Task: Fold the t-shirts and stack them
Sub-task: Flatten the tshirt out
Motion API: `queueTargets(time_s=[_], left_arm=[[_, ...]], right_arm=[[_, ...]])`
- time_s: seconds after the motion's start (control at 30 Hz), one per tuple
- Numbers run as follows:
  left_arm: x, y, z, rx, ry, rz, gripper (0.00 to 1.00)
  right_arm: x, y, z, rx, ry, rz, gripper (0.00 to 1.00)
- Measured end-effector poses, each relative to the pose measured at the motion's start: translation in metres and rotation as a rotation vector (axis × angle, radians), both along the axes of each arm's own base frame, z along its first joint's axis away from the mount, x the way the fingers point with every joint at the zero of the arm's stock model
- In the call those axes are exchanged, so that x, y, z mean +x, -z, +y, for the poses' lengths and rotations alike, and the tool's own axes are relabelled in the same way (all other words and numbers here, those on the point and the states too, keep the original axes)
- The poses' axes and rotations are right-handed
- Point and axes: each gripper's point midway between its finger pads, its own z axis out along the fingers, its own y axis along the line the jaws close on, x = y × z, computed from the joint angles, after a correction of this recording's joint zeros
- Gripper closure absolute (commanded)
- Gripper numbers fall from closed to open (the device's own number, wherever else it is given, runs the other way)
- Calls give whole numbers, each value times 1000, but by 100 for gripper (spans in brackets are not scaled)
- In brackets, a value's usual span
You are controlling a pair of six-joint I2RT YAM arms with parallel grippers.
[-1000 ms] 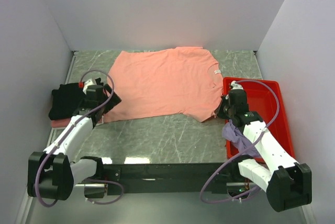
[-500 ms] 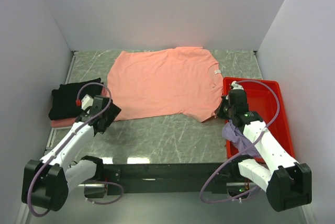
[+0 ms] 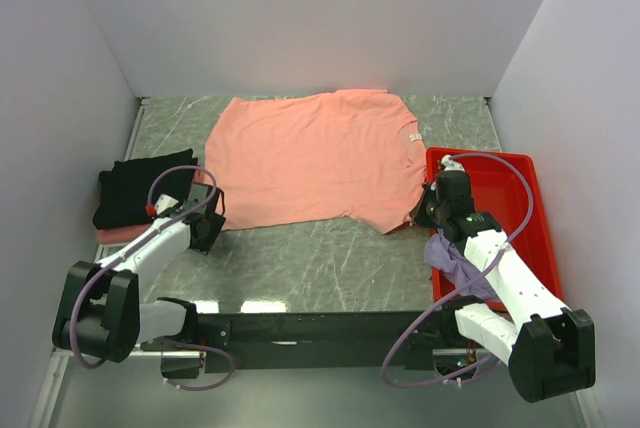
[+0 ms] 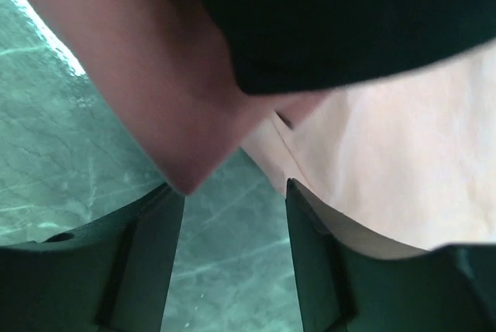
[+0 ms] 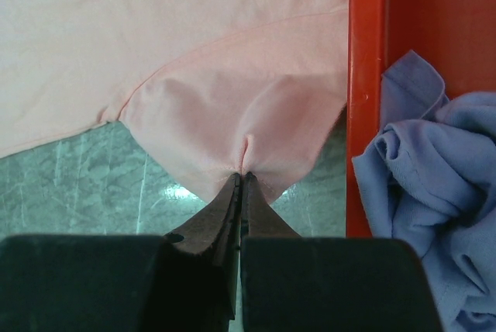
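Note:
A salmon-pink t-shirt [image 3: 315,158] lies spread flat across the table's middle, its white neck label toward the right. My left gripper [image 3: 208,231] [image 4: 232,192] sits low at the shirt's near-left corner, open, with only bare table between its fingers; the shirt's hem [image 4: 403,169] lies against the right finger. My right gripper [image 3: 426,210] [image 5: 242,177] is shut on the near sleeve of the salmon shirt [image 5: 232,115], pinching a small pleat. A folded black t-shirt [image 3: 135,191] rests on a pink t-shirt [image 3: 118,235] at the left. A lavender t-shirt [image 3: 455,258] [image 5: 430,161] lies crumpled in the tray.
The red plastic tray [image 3: 510,193] [image 5: 364,99] stands at the right, its left wall right beside my right gripper. White walls enclose the table on the left, back and right. Marbled tabletop [image 3: 320,263] shows between the shirt and the arm bases.
My left gripper has come nearer and lower, from beside the black shirt to the salmon shirt's near-left corner. The right arm and the shirt have not moved.

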Motion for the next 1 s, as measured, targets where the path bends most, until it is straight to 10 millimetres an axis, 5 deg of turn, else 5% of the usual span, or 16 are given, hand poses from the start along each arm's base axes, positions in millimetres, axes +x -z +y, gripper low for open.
queueTargets(time_s=[0.4, 0.73, 1.0], left_arm=[[23, 5, 7, 49, -77, 23, 55], [27, 9, 8, 64, -92, 32, 99], [16, 7, 8, 64, -84, 42, 99]], right_arm=[[0, 0, 0, 1, -2, -1, 100], [0, 0, 1, 3, -3, 0, 100], [-10, -8, 5, 33, -21, -7, 100]])
